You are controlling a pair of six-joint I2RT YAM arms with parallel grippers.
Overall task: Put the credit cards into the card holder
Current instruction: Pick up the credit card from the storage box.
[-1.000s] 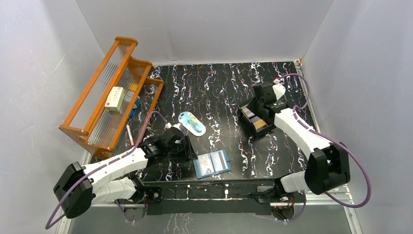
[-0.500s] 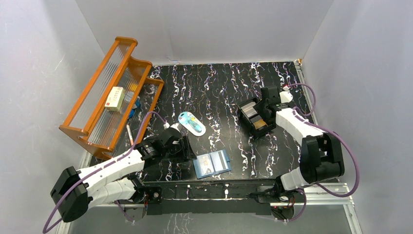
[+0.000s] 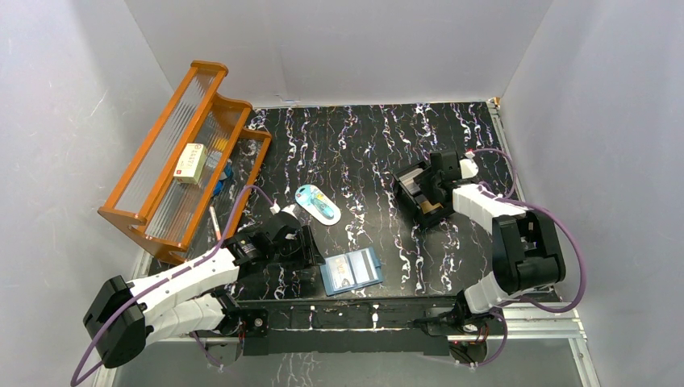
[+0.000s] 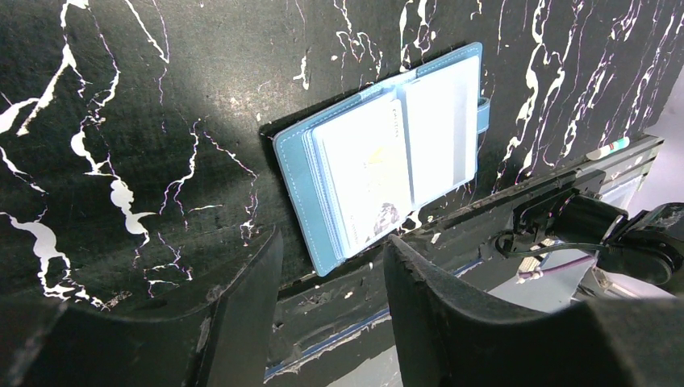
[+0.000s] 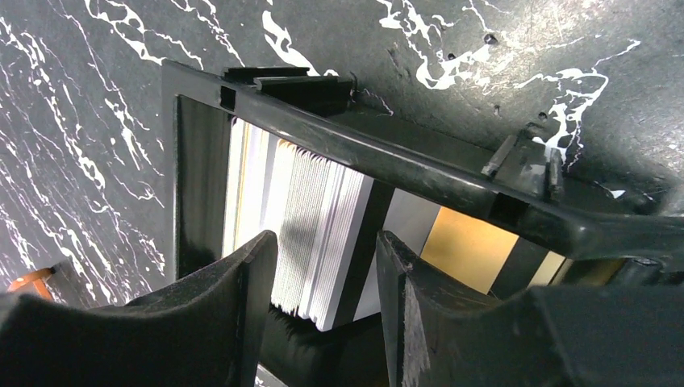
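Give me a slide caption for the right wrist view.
Open right tool poised over pale credit cards stacked in a black box.

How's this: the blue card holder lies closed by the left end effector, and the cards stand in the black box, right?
No: the card holder lies open, as the left wrist view shows. It is by the left end effector, and the credit cards stand in the black box.

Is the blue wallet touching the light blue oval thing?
Apart. The top view shows bare black table between the card holder and the light-blue oval item.
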